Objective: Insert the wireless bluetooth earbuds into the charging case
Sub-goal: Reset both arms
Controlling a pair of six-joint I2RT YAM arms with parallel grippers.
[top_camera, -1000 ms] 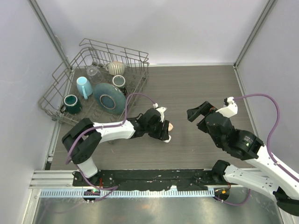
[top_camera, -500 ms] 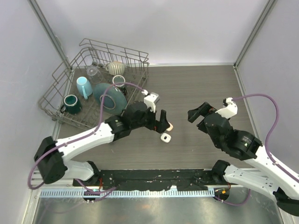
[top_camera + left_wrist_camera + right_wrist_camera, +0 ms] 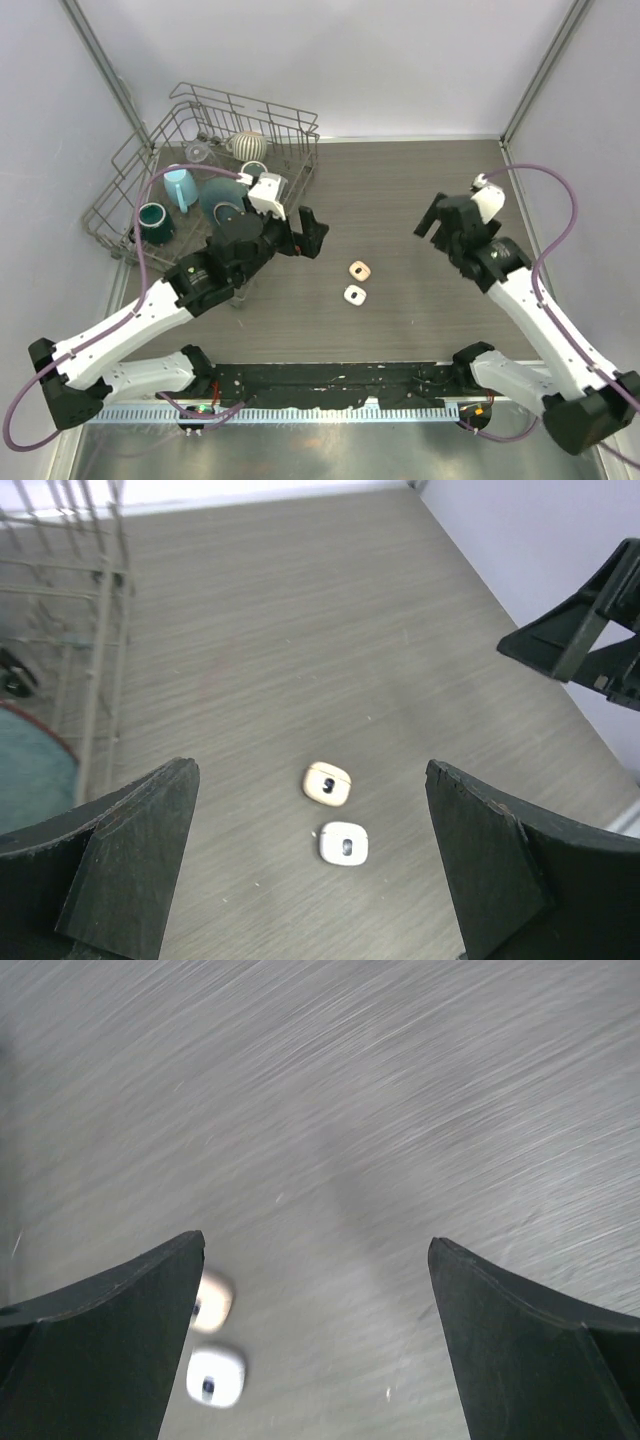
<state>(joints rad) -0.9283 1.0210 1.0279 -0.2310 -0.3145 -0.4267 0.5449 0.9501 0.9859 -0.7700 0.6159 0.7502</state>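
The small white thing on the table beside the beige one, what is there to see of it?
The white piece is a small rounded square, smooth like plastic, with a dark spot in its middle. It lies flat on the wood-grain table, close to the beige piece but apart from it. Nothing else touches it. Whether it is an earbud or a case part, I cannot tell.

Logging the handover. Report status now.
Left gripper open, empty. Right gripper open, empty. Beige piece and white piece close together, not touching, on the table. Nothing blocking them; dish rack far left.
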